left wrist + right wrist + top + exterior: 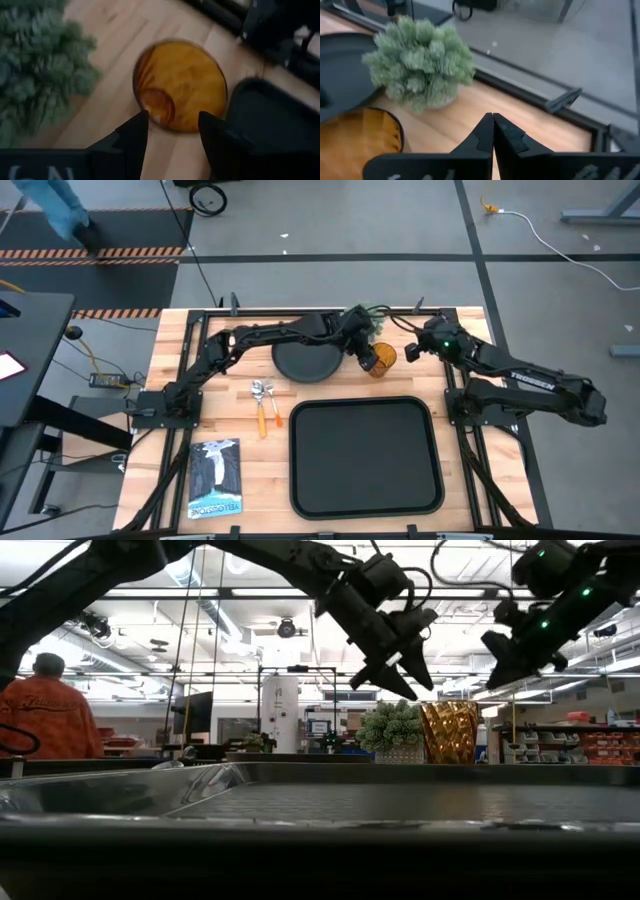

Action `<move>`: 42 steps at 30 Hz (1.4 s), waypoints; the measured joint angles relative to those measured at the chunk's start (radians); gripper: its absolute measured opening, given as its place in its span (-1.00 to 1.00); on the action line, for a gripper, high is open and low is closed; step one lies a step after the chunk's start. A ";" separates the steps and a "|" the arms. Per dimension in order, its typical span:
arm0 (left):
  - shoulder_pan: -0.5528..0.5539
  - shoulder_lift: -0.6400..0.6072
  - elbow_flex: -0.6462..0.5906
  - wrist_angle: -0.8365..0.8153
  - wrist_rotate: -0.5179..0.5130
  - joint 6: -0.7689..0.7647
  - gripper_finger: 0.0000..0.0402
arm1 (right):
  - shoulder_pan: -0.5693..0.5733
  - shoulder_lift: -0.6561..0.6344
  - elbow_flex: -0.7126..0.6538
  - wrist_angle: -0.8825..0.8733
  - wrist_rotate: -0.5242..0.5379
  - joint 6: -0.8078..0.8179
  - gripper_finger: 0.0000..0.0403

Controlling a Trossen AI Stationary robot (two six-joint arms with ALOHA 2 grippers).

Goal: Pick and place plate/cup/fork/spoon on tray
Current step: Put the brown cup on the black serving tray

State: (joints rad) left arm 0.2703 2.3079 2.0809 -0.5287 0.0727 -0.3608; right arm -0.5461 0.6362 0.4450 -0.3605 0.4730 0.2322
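Above the small translucent amber tumbler cup [180, 85], the left gripper [172, 132] is held with fingers spread, nothing grasped. One finger should be lowered inside the rim, one outside, clear of the green spiky plant ball [35, 65]. The right gripper [493, 131] is kept clenched, empty, near the cup.

upright amber cup [383, 360] beside black plate [305, 361], behind empty tray [365, 457]

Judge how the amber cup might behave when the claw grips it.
The cup looks thin and translucent, so probably light. Its ridged wall may slip between the open left claw fingers. Standing upright and taller than wide in the low view, it could tip if nudged.
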 joint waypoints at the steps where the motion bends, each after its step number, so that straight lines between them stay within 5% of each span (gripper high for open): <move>1: 0.001 0.002 0.000 -0.007 -0.002 -0.018 -0.13 | 0.010 -0.015 0.000 0.000 0.020 -0.005 -0.95; 8: 0.001 0.014 0.000 -0.046 -0.132 -0.029 -0.23 | 0.089 -0.062 0.000 -0.002 0.054 -0.044 -0.95; 28: -0.038 0.023 0.012 0.017 -0.226 -0.053 -0.22 | 0.164 -0.065 0.000 -0.003 0.186 -0.060 -0.95; 42: -0.064 0.037 0.012 0.019 -0.275 -0.055 -0.22 | 0.164 -0.067 0.000 0.014 0.170 -0.050 -0.95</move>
State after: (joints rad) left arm 0.2063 2.3448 2.0929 -0.5099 -0.2019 -0.4156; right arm -0.3817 0.5690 0.4450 -0.3468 0.6429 0.1821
